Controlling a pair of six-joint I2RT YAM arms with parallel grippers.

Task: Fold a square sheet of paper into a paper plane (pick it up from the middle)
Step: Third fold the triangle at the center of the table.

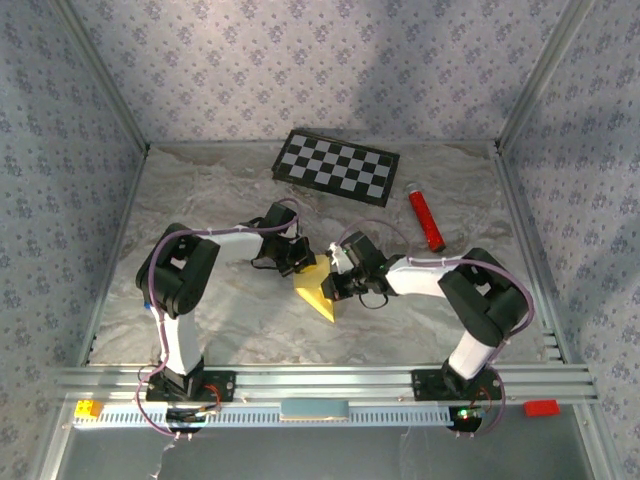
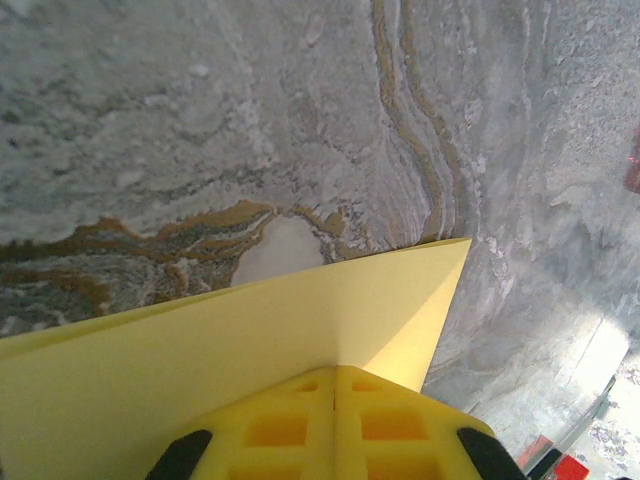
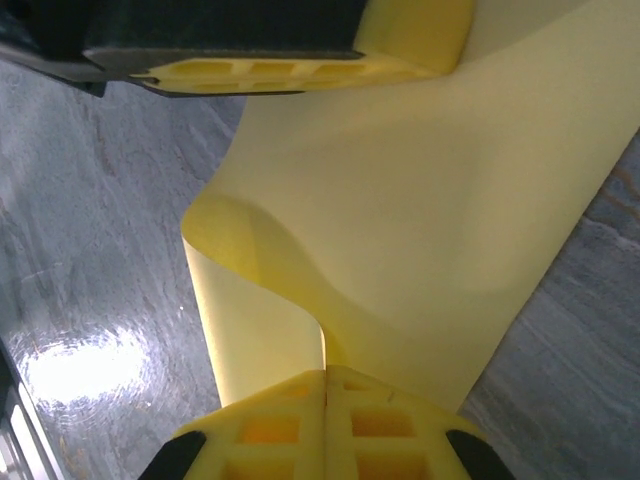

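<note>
Reaching inward, both arms are held bent, the left gripper (image 1: 301, 264) and right gripper (image 1: 333, 284) nearly tip to tip. Each is clenched on the pale-yellow square sheet of paper (image 1: 318, 296), bowed between the jaws.

Table (image 1: 200, 200): grey marbled surface with wavy ochre veins.
Checkerboard panel (image 1: 336, 167): lay flat at the table's far side, slightly skewed.
Red tube (image 1: 426, 221): lay flat just right of the panel, not touching it.
</note>
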